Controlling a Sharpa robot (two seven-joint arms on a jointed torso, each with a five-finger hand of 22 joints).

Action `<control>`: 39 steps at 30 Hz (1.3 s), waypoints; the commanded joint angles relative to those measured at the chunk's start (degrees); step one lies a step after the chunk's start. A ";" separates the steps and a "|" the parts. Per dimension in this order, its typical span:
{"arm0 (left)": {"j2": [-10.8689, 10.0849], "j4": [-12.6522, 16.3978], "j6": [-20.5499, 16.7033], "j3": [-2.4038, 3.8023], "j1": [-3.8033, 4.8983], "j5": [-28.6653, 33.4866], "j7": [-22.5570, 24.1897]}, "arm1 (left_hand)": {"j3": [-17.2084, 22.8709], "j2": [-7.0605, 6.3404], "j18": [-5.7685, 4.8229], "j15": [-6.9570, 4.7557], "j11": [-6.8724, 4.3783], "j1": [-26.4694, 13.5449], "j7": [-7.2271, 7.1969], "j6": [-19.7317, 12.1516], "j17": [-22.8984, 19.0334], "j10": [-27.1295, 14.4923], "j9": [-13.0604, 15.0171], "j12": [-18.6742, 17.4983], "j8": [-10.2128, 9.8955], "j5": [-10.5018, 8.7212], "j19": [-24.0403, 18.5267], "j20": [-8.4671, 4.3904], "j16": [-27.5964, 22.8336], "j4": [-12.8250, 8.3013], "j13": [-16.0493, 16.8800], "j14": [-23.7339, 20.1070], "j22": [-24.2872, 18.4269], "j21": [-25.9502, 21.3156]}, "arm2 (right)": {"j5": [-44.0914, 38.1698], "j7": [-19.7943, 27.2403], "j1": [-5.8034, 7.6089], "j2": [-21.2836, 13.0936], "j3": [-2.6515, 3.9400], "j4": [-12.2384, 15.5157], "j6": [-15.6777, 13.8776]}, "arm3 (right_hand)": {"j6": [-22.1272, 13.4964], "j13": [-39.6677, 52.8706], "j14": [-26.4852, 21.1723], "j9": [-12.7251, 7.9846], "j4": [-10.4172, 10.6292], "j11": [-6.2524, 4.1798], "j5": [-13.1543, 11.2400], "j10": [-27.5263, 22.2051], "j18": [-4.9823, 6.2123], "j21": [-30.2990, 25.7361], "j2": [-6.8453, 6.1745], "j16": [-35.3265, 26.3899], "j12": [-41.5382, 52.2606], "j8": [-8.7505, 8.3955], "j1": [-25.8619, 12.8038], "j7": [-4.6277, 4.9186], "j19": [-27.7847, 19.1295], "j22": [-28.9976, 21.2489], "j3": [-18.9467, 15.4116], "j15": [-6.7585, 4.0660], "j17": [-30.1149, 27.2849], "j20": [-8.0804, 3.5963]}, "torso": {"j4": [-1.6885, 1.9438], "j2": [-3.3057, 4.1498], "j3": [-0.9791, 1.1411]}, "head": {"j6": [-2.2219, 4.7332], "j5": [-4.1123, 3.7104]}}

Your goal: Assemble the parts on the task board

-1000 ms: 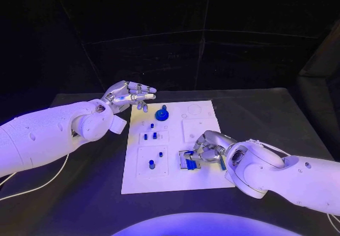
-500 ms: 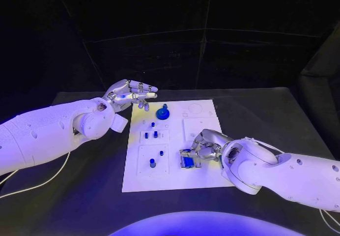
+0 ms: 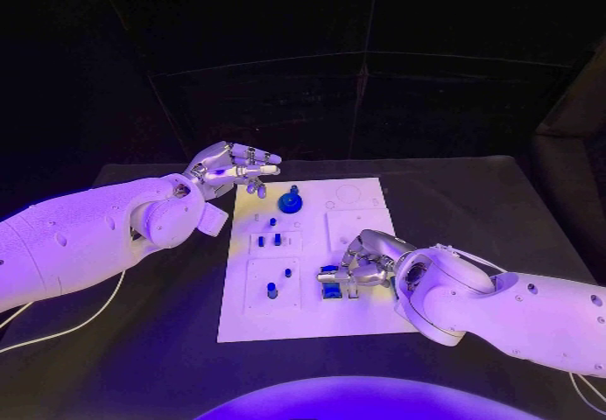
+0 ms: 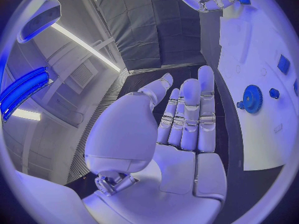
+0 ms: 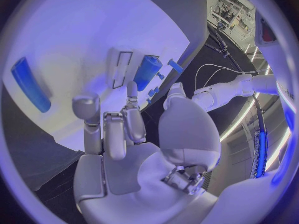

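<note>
A: What has just changed at the board (image 3: 354, 324)?

B: The blue part (image 3: 331, 290) near the board's right-hand near corner. The right hand (image 3: 369, 260) is over it, fingers curled down around it. A second ago the part sat a shade further toward the board's right edge; now it lies a little nearer the board's middle, close to the recessed square with a peg (image 3: 271, 293).

A: Is the hand gripping it?

B: I cannot tell. From the head view the fingers touch or nearly touch the part, but the fingertips hide the contact. The right wrist view shows the fingers bent toward the board with a blue block (image 5: 147, 72) beyond them, and no clear clamp.

A: So what does that mean for the task?

B: I judge the hand is nudging or seating that part on the board, and the step is not yet finished.

A: And the rest?

B: The blue gear (image 3: 289, 203) sits at the board's far end, with small pegs (image 3: 269, 239) between it and the near squares, all as they were. The left hand (image 3: 234, 168) hovers just off the board's far left corner, fingers together and loosely curled, holding nothing. It has drifted only slightly since a second ago.
</note>
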 commanded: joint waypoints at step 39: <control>-0.06 -0.25 0.77 0.04 0.07 0.27 0.01 | -0.13 0.27 0.79 0.02 -0.12 0.01 0.23 -0.30 -0.16 -0.58 -0.03 0.31 0.36 -0.07 -0.04 0.48 0.03 -0.19 -0.01 -0.32 -0.12 -0.21 | -2.96 5.89 0.06 -3.19 0.01 2.69 4.58 | 0.88 1.88 4.61 2.40 -6.86 0.07 6.07 0.15 -0.78 -0.49 7.54 0.04 -0.27 -0.17 18.74 -0.11 -0.32 0.16 3.62 -0.07 8.29 -0.01 | 0.04 0.00 0.04 | -0.13 -0.23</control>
